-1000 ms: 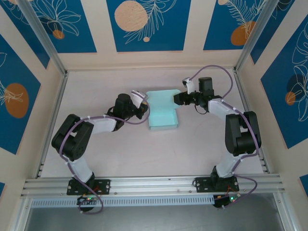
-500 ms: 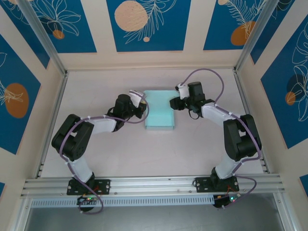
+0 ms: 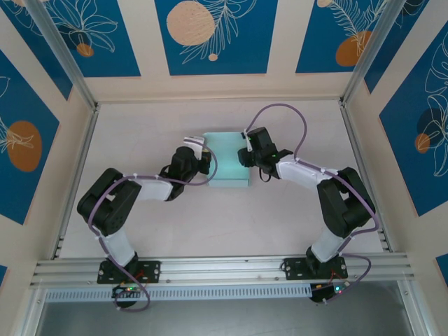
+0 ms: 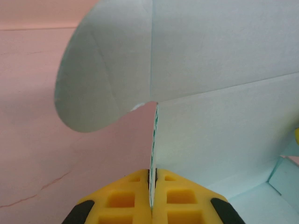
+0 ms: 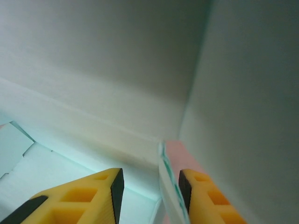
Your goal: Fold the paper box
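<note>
The paper box (image 3: 228, 159) is pale light-blue card, partly folded, lying mid-table between both arms. My left gripper (image 3: 203, 162) is at its left edge, shut on a thin upright wall of the box (image 4: 153, 140); a rounded flap (image 4: 105, 79) curves up to the left of it. My right gripper (image 3: 243, 155) is at the box's right edge and stands open, its yellow fingers (image 5: 201, 196) astride an upright card edge (image 5: 169, 186) without pinching it. The box's inner walls (image 5: 117, 70) rise close in front of the right wrist camera.
The pinkish table top (image 3: 210, 217) stretches toward the near rail (image 3: 224, 267). Patterned blue and cream walls enclose the table on the left, back and right. Purple cables loop from both arms above the box.
The right gripper has moved left from beside the box to over its right wall. The box has slid slightly left. The left gripper has shifted a little toward the near edge.
</note>
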Controlling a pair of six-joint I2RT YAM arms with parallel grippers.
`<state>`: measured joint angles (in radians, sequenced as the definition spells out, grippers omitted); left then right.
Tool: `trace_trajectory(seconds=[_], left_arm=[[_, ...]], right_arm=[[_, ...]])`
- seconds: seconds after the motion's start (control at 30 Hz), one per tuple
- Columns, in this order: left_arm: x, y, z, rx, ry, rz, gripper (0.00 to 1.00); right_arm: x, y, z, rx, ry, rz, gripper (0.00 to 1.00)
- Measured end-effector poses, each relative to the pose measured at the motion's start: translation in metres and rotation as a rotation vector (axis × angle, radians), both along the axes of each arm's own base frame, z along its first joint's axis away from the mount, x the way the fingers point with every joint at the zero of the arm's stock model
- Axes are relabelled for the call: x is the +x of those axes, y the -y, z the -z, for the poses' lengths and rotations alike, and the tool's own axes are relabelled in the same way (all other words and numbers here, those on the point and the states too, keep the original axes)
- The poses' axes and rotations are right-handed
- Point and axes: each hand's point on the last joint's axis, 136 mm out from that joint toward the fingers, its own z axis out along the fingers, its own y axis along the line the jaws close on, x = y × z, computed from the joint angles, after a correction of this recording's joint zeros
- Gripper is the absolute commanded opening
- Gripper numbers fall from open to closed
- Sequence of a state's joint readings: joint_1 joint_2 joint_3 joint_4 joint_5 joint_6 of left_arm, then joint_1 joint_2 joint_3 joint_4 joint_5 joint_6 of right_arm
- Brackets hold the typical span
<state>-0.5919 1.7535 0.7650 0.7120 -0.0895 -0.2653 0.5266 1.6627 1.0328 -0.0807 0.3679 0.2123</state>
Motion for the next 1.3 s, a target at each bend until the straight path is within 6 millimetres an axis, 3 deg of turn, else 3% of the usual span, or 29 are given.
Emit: trace_trajectory(seconds=[0.17,0.47,1.03,1.1,1.23,1.3], left_arm=[[-0.0004,-0.0011,-0.0002,-0.001,0.005,-0.032,0.00],[-0.0040,0.0016,-0.0031,0.029,0.039,-0.065,0.00],[-0.0021,-0.0021,-0.0036,0.091,0.073,-0.069,0.00],[-0.0020,-0.0022,-0.0035,0.092,0.072,-0.070,0.00],[-0.0015,-0.0034,-0.0035,0.093,0.073,-0.077,0.00],[-0.0014,-0.0034,-0.0037,0.093,0.073,-0.078,0.00]], right_arm=[[-0.0004,-0.0008,-0.0038,0.005,-0.003,0.055,0.31],[-0.0038,-0.0007,-0.0033,0.003,-0.016,0.094,0.37],[0.0012,0.0062,-0.0076,-0.006,-0.012,0.096,0.36],[0.0018,0.0061,-0.0091,-0.006,-0.009,0.095,0.31],[0.0015,0.0065,-0.0092,-0.011,-0.011,0.092,0.13],[0.0003,0.0050,-0.0088,-0.006,-0.016,0.090,0.11]])
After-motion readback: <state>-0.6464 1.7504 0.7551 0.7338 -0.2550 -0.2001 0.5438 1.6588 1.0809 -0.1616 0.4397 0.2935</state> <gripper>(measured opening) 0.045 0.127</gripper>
